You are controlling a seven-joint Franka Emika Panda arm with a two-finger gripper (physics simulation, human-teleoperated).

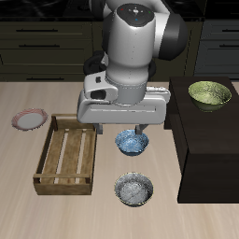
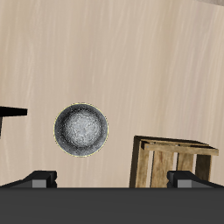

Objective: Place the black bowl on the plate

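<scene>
The black bowl [image 1: 134, 189], dark grey outside and speckled silvery inside, sits on the table near the front edge; it also shows in the wrist view [image 2: 81, 130]. The plate [image 1: 30, 119], pinkish-red rimmed with a pale centre, lies far off beyond the wooden crate. My gripper [image 1: 131, 129] hangs farther back than the black bowl, over the blue-inside bowl [image 1: 132, 142]. Its jaws stand wide apart with nothing between them, and it also shows in the wrist view [image 2: 112, 180]. The plate is out of the wrist view.
An open wooden crate [image 1: 67, 155] stands between the bowls and the plate; its corner shows in the wrist view [image 2: 175, 157]. A dark cabinet block [image 1: 210, 140] stands on the other side, with an olive-yellow bowl [image 1: 209, 93] on top.
</scene>
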